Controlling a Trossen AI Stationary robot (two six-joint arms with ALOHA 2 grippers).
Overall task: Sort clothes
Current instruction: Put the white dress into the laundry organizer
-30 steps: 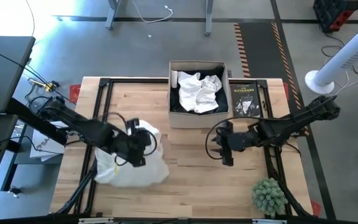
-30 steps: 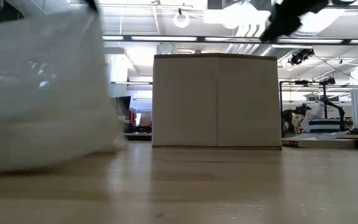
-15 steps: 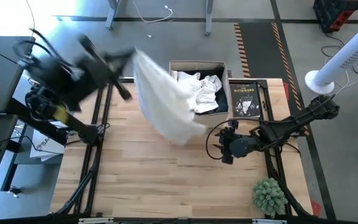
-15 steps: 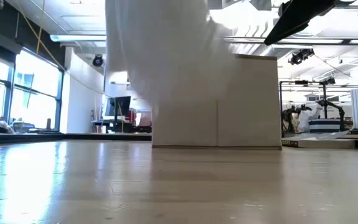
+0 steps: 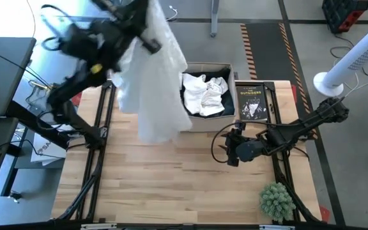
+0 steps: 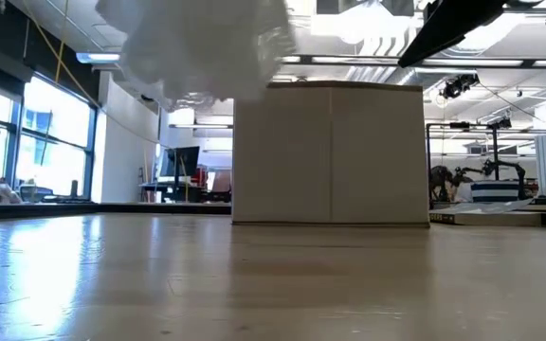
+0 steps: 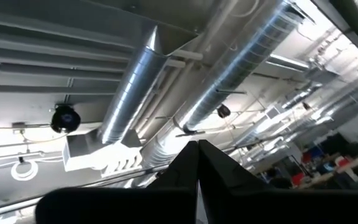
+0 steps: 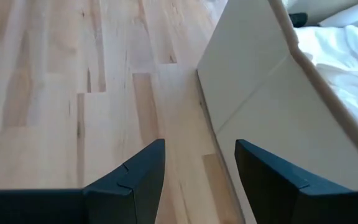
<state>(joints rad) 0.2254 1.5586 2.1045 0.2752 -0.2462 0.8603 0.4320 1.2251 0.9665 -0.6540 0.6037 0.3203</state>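
Left claw (image 5: 147, 16) is raised high above the far left part of the worktop (image 5: 171, 185), fingers (image 7: 188, 174) pinched tight on a white plastic bag. The bag hangs from it in a long drape, clear of the wood, its lower end beside and partly in front of the left wall of the cardboard box (image 5: 204, 121). From table height the bag (image 6: 202, 47) floats above the box's (image 6: 330, 156) upper left corner.

Right claw (image 5: 230, 148) waits low over the worktop, just in front of the box's near right corner, fingers (image 8: 132, 180) part open with nothing between them; bare wood (image 8: 73, 93) and the box wall (image 8: 260, 112) lie ahead of it.

Inside the box: crumpled white clothes with dark print (image 5: 204, 94) on something dark. A black book with yellow lettering (image 5: 252, 102) lies just right of the box. Small green spiky plant (image 5: 276, 201) sits at the near right corner.
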